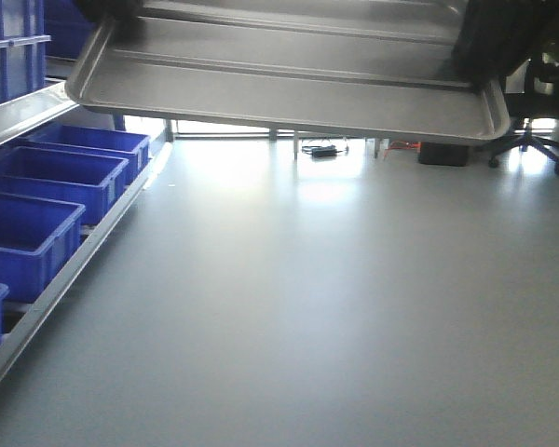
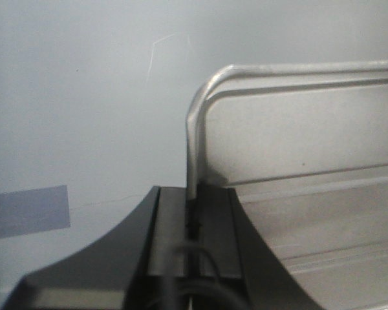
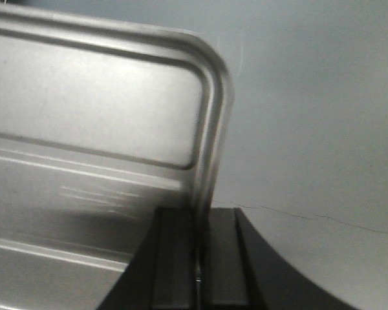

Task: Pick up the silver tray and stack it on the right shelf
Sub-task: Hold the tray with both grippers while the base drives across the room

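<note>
The silver tray (image 1: pixel 289 88) hangs in the air across the top of the front view, above the grey floor, its upper face and two long ribs showing. My left gripper (image 2: pixel 193 194) is shut on the rolled rim at the tray's left short edge (image 2: pixel 197 129). My right gripper (image 3: pixel 199 216) is shut on the rim at the tray's right short edge (image 3: pixel 210 129). Both arms show only as dark shapes at the tray's ends in the front view. The right shelf is out of view.
A rack with several blue bins (image 1: pixel 37 196) behind a steel front rail (image 1: pixel 65 270) runs along the left. An office chair (image 1: pixel 531 140), a dark box (image 1: pixel 443 154) and cables (image 1: pixel 321 149) sit at the far side of the grey floor (image 1: pixel 335 307).
</note>
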Motion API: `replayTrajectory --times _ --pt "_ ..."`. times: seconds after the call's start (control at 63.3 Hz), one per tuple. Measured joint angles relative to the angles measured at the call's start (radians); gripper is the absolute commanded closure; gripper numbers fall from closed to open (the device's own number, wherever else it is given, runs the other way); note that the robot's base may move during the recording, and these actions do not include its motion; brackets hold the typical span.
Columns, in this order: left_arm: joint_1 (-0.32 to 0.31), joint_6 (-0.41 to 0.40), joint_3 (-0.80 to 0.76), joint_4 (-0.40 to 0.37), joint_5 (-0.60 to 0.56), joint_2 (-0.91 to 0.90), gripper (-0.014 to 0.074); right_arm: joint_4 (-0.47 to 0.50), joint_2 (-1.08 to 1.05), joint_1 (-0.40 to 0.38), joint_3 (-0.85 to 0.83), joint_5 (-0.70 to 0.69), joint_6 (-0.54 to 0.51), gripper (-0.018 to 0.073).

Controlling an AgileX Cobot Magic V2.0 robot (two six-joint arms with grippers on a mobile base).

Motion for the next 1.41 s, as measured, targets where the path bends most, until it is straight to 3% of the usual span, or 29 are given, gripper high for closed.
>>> replayTrajectory --times 1.406 --pt "0.000 0.000 0.000 -0.005 0.002 0.000 0.0689 0.000 0.000 0.000 0.000 0.002 0.000 0.0502"
